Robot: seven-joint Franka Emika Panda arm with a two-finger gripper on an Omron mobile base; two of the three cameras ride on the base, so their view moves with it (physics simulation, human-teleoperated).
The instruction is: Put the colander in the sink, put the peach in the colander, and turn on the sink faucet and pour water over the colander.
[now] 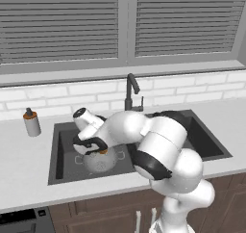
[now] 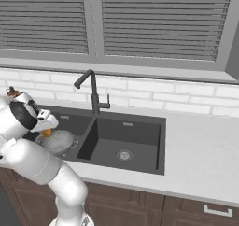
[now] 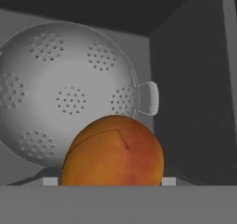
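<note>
The silver perforated colander (image 1: 100,162) (image 2: 59,142) (image 3: 60,93) sits upright in the left basin of the dark sink (image 1: 206,141) (image 2: 140,131). Just above its rim hangs the orange-red peach (image 1: 103,151) (image 2: 46,133) (image 3: 113,154), with my gripper (image 1: 101,149) (image 3: 110,181) shut on it. In the hand view the peach covers the colander's near edge, and one loop handle (image 3: 149,98) sticks out to the right. The dark gooseneck faucet (image 1: 129,93) (image 2: 94,93) stands behind the divider, its spout pointing toward the left basin.
A grey bottle with a dark-orange cap (image 1: 31,122) stands on the counter left of the sink. The right basin (image 2: 123,148) holds just its steel drain. A white tile wall and a window with blinds run behind the faucet.
</note>
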